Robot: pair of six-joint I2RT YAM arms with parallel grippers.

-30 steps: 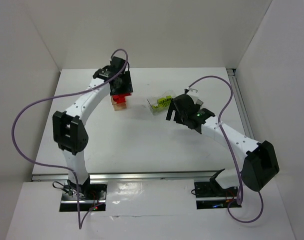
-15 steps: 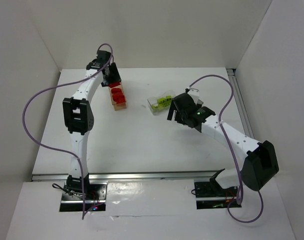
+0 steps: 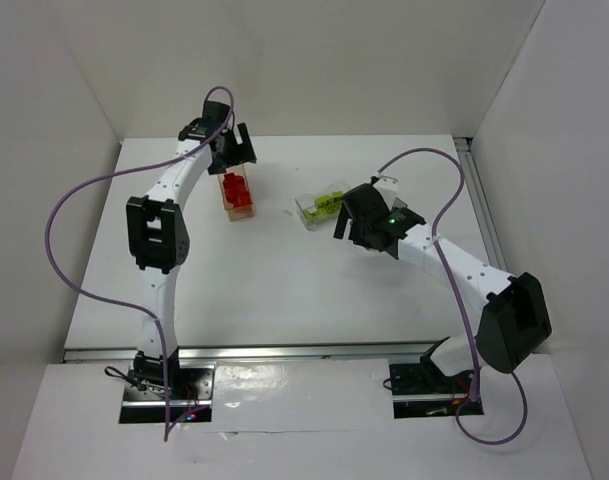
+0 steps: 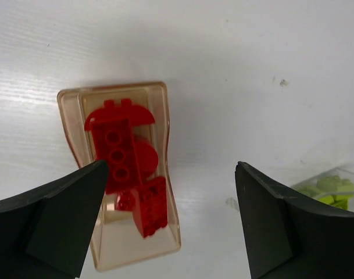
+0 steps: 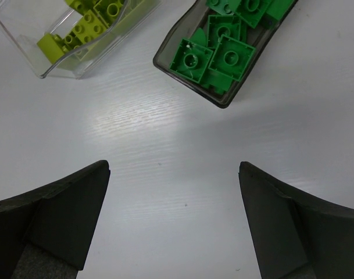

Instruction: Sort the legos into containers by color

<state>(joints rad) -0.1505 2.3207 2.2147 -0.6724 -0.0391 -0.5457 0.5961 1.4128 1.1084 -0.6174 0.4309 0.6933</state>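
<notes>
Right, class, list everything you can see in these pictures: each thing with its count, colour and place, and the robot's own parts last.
peach container: one, translucent orange tint, far left of the table, below the left gripper
red legos: several, red, all inside the peach container
clear container: one, colourless, far centre of the table
yellow-green legos: several, yellow-green, inside the clear container
smoky grey container: one, dark grey, beside the clear container, not touching it
dark green legos: several, dark green, inside the smoky grey container
table: one, white
cables: two, purple, one per arm
left arm, right arm: white and black
left gripper, right gripper: black, both open, empty
</notes>
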